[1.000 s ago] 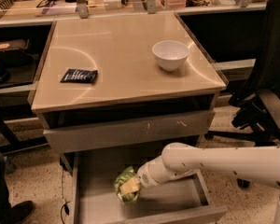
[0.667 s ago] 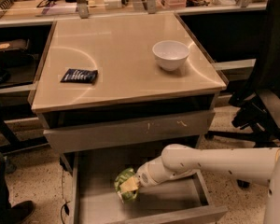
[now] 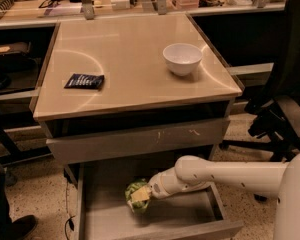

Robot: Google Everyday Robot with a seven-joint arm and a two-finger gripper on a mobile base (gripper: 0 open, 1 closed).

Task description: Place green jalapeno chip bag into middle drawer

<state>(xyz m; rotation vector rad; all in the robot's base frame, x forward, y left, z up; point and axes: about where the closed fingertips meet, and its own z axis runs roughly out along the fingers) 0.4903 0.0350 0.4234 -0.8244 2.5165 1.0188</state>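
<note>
The gripper (image 3: 141, 197) sits in the lower centre of the frame, inside the open middle drawer (image 3: 107, 219), and is closed on the green jalapeno chip bag (image 3: 134, 188). The bag is bunched at the gripper tip, over the left-centre part of the drawer tray. Its long axis runs roughly top to bottom in the frame, and which end is the bag's top cannot be determined. The white arm (image 3: 225, 174) enters from the lower right edge and extends leftward over the drawer's right wall. The drawer is pulled out toward the bottom of the frame, and its grey-beige tray floor is bare around the bag. Directly above it, the closed drawer front (image 3: 115, 145) carries pale scratch marks right of centre. The beige table top (image 3: 130, 49) is glossy and reflects overhead light. It carries a white bowl (image 3: 182, 58) at upper right and a flat dark blue packet (image 3: 84, 81) at left, well apart. The floor (image 3: 32, 181) is speckled. A dark office chair (image 3: 285, 104) stands at the right edge, and a cluttered bench (image 3: 55, 6) runs along the top.
</note>
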